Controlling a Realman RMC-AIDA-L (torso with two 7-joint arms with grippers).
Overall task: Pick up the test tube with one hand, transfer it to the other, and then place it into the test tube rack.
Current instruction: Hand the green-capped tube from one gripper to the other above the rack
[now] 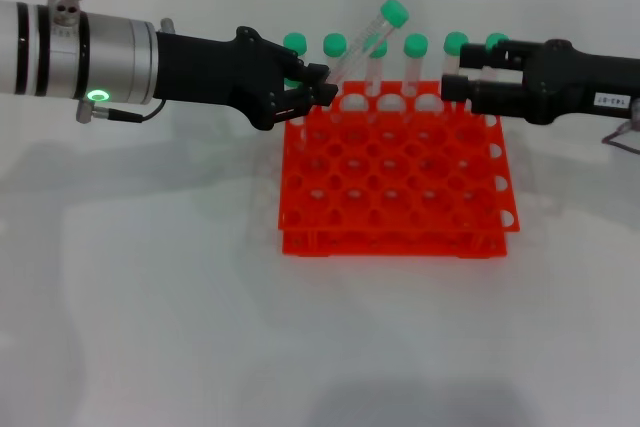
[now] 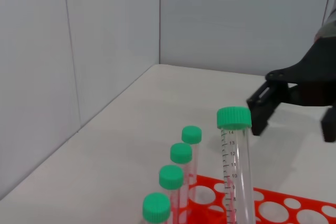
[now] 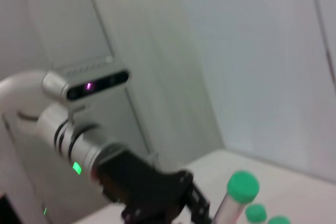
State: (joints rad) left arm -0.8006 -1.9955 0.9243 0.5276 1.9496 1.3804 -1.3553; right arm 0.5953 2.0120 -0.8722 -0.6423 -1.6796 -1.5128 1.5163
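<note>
Above the back row of the bright orange-red plastic rack (image 1: pixel 395 172), the left tool (image 1: pixel 318 93) clenches the light, slick, rigid clear green-capped test tube (image 1: pixel 362 45) low on its barrel, leaving the upper barrel free for the right tool (image 1: pixel 455 82), which waits released nearby.

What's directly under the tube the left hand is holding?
The rack: the test tube, tilted in the left hand, hangs over its back-left holes. Its tip is hidden behind the hand. The right hand waits nearby.
</note>
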